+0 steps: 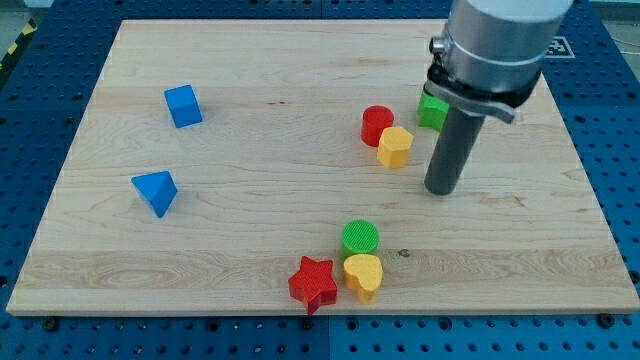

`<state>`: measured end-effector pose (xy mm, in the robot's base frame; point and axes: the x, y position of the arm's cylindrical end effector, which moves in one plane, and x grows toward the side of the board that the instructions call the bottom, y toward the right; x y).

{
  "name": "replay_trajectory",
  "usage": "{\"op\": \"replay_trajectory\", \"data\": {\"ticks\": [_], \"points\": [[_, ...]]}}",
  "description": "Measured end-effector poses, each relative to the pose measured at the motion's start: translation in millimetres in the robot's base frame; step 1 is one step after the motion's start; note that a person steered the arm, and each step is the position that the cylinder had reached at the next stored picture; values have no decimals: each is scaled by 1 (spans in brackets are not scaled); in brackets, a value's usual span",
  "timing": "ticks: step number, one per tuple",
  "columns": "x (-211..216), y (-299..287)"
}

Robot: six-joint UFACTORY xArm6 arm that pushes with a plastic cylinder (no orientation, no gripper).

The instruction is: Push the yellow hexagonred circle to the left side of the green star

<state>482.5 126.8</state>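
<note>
Wooden bench with scattered blocks. No fingers on this arm to open or close: just a bare dark rod, holding nothing. My tip down on the board, right of and slightly nearer than the yellow hexagon, apart from it. Red circle touching the hexagon on its far-left side. Green block just right of that pair, half hidden behind the arm; probably the green star, though shape not certain from here.

Judging by positions, pair already on the left of the green block, so little pushing left. For a clean finish: swing round to the hexagon's right face, push gently leftward through the centre of both pieces, keep the rod off the green block, stop early instead of scattering the pair.

Elsewhere: blue cube and blue triangle far off to the left; green circle, yellow heart and red star clustered at the near edge, well clear of the path.

No legible brand or writing; only a black-and-white marker beyond the far right corner, unreadable.
</note>
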Motion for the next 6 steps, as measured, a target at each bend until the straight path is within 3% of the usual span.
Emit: {"op": "replay_trajectory", "data": {"ticks": [3,6], "points": [[-43,-26],[-17,-22]]}}
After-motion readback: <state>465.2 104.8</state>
